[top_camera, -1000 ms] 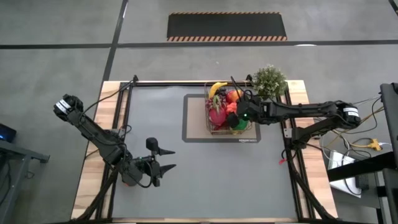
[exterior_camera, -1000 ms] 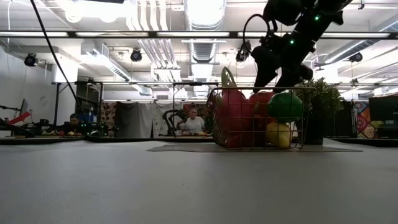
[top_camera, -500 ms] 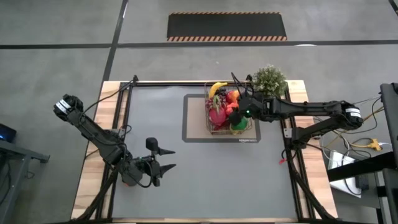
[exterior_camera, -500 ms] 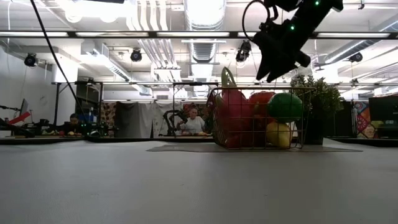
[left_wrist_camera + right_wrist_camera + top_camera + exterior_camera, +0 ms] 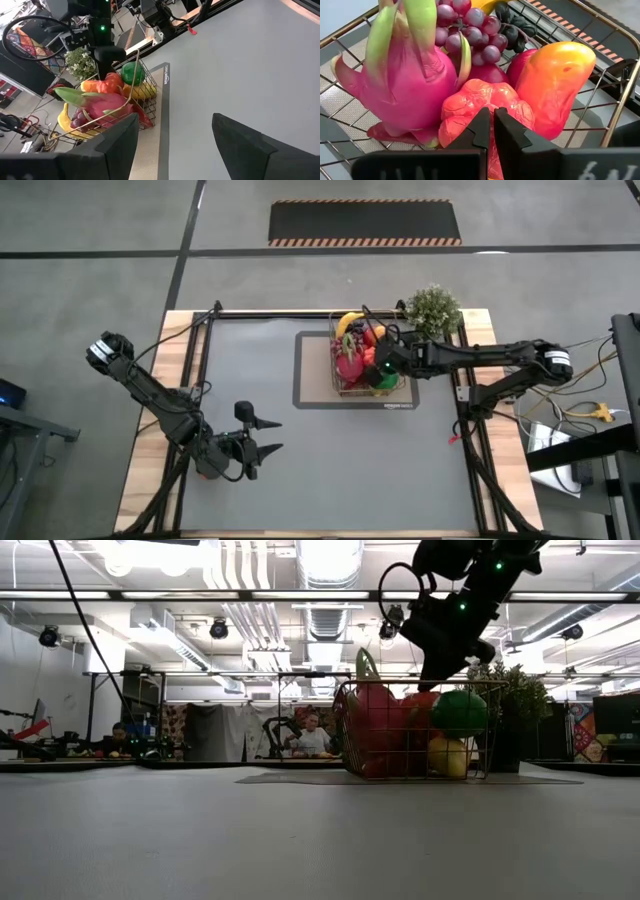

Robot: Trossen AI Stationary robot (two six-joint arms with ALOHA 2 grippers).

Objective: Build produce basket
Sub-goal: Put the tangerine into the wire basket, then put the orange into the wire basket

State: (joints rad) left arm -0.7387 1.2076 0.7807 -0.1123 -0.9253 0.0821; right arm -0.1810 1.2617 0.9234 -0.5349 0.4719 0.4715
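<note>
**With the basket full, shut jaws hang over the pile**

While the right gripper [image 5: 491, 131] hovers just above the produce [image 5: 362, 350] with its jaws pressed together and nothing between them, the basket [image 5: 412, 730] sits on the mat [image 5: 312, 370] at the far right part of the bench [image 5: 330, 460], beside the potted plant [image 5: 434, 308]. Just under the fingertips lies a lumpy red fruit [image 5: 485, 107], flanked by a dragon fruit [image 5: 402, 82], a mango [image 5: 555, 82] and grapes [image 5: 470, 30].

The risk, as I judge it, is a downward nudge: closed tips pushing on the heaped fruit could roll a piece over the rim, or drag the light wire basket off the mat. A sideways withdrawal could also catch the rim wire.

The basket stands upright, opening up; being square, it has no clear long axis, and its sides run parallel to the mat's edges. The banana [image 5: 349, 321] lies at the far side, its long axis roughly along that side.

The left gripper [image 5: 265, 435] waits near the bench's front left, well apart from the basket, jaws parted and empty.
</note>
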